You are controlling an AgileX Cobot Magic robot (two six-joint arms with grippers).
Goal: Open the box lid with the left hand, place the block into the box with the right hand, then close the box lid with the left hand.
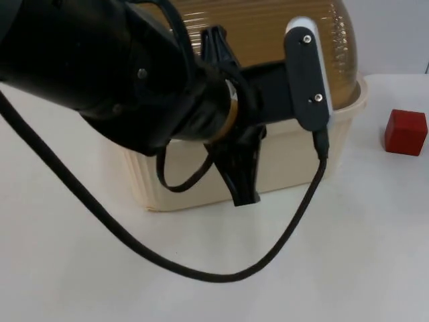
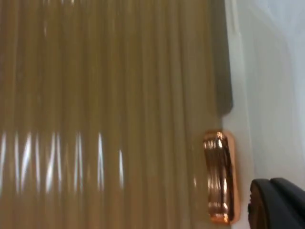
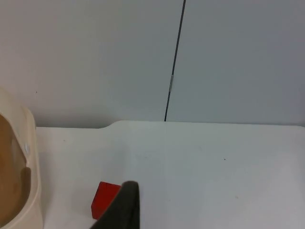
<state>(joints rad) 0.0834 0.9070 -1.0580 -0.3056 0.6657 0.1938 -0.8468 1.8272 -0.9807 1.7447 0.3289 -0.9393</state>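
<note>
Lid-opening step: left gripper (image 1: 238,168) hangs before the box (image 1: 295,154), handle (image 2: 220,176) just beside its fingertip; finger spread unreadable. Next: lift lid (image 1: 268,33).

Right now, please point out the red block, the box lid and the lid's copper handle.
red block (image 1: 405,131), top view, front face.
box lid (image 1: 268,33), top view, ribbed dome.
copper handle (image 2: 219,176), left wrist view, middle.

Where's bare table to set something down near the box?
Bare white table lies in front of the cream plastic box and between it and the red cube block. The box's near side is crowded by the left gripper under its ribbed amber lid.
</note>
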